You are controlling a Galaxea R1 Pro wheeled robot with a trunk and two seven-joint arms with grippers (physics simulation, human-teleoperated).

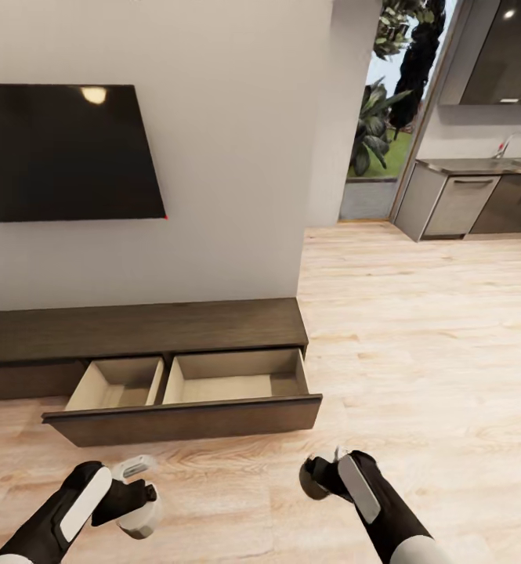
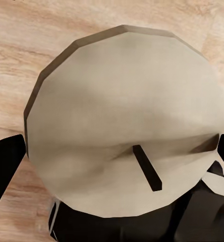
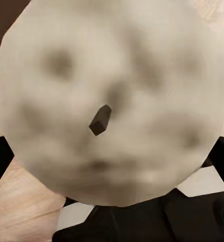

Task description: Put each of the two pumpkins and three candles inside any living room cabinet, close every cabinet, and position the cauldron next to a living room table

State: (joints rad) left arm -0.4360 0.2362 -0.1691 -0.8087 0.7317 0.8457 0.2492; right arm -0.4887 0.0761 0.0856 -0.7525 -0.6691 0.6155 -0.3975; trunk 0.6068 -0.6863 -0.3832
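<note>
**Both arms carrying candles, drawer open ahead**

Head view hides most of each load: the left end effector [image 1: 139, 501] and right end effector [image 1: 323, 476] sit low in frame, fingers wrapped, grey-tan peeking out. Wrist views are clearer: left candle [image 2: 124, 126] is a faceted grey-tan disc face with dark wick, clamped between black fingers [image 2: 6, 161]; right candle [image 3: 109, 101] is blurry, also gripped (short dark wick visible). Cabinet [image 1: 142, 329] sits against the wall under the TV [image 1: 64, 153], one wide drawer [image 1: 186, 407] pulled out, beige compartments. Wood floor [image 1: 417, 352] between robot and drawer; kitchen units [image 1: 464, 204] far right.
</note>
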